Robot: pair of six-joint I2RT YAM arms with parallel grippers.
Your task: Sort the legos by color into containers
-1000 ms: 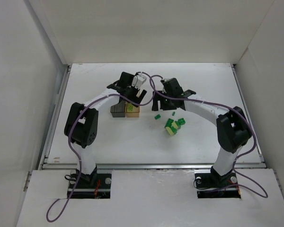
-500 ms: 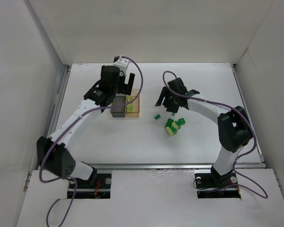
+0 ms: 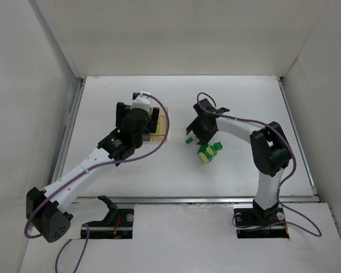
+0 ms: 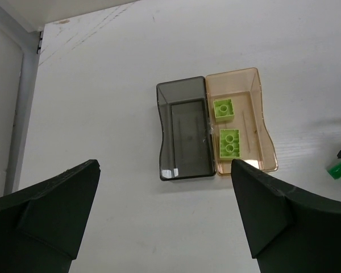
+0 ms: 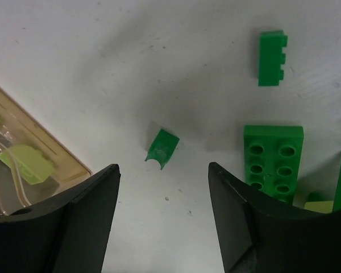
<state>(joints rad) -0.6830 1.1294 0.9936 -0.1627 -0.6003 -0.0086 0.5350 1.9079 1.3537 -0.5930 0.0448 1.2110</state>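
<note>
Left gripper (image 4: 165, 170) had drawn back above the containers (image 4: 184, 136), jaws apart; right gripper (image 5: 162, 173), jaws apart, straddled a green lego (image 5: 162, 149); picking seemed underway; descend, then close.

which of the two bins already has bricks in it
The amber bin, right of the smoky grey bin in the left wrist view: it holds two pale yellow-green bricks; the grey one is empty.

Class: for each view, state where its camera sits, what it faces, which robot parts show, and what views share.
Top external: above, behind the bases, facing down at the table; both arms show.
Left wrist: faces down on grey bin and amber bin; left gripper shows.
Right wrist: faces down on green legos; right gripper shows.
Shared: amber bin, all three.
</note>
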